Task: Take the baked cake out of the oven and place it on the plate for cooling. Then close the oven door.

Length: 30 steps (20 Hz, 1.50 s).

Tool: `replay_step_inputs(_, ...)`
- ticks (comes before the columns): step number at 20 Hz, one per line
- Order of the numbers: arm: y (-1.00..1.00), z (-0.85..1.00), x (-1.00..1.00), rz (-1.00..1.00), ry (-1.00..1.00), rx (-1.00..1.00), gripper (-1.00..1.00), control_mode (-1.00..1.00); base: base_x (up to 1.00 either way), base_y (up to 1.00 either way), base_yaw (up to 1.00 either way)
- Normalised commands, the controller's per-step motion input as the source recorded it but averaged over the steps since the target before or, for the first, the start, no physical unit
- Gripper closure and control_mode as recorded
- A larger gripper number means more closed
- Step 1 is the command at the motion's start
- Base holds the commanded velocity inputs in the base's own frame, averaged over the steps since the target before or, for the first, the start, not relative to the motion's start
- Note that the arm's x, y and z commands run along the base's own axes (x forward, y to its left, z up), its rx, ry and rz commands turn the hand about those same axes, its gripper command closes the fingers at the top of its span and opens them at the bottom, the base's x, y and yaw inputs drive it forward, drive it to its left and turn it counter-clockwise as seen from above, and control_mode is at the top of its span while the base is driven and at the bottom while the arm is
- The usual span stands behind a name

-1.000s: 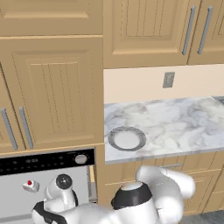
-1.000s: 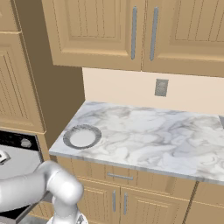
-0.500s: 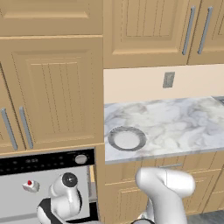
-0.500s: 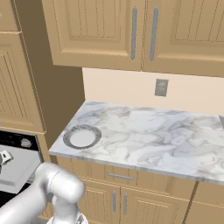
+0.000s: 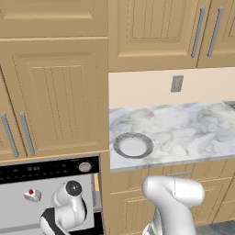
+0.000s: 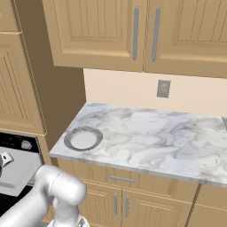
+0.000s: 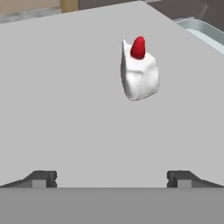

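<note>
On the grey oven door [image 7: 65, 87], baked cake [image 7: 139, 72] ahead of released end effector [image 7: 112, 178]; plate [image 5: 133, 145] bare.

The left base view looks forward and down from behind the arm on its left, over the oven [image 5: 50, 172] at lower left and the marble counter [image 5: 183, 133] to the right. The right base view faces the same counter [image 6: 146, 133] from the other side, with the oven [image 6: 17, 150] at its left edge. Both share the plate [image 5: 133, 145] [image 6: 83, 138], but only the left one shows the baked cake [image 5: 31, 194] [image 6: 5, 158]. The hand view sits low and close, looking along a flat grey surface at the cake [image 7: 139, 72].
</note>
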Motion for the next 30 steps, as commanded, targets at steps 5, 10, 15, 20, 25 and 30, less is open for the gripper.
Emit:
replay_step_inputs(5, 0.0, 0.02, 0.09, 0.0, 0.0, 0.0, -1.0, -1.0, 0.0, 0.0, 0.0)
replay_step_inputs(10, 0.0, 0.22, 0.2, 0.0, 0.0, 0.0, -1.0, -1.0, 0.0, 0.0, 0.0)
replay_step_inputs(15, 0.0, 0.18, 0.22, 0.0, 0.03, 0.0, -1.0, -1.0, 0.0, 0.0, 0.0)
replay_step_inputs(20, 0.0, 0.08, 0.19, 0.0, 0.05, 0.0, -1.0, -1.0, 0.0, 0.0, 0.0)
replay_step_inputs(25, 0.08, 0.11, 0.2, 0.0, 0.08, 0.0, -1.0, -1.0, 0.0, 0.0, 0.0)
replay_step_inputs(30, 0.09, 0.06, 0.16, 0.0, 0.04, 0.0, -1.0, -1.0, 0.0, 0.0, 0.0)
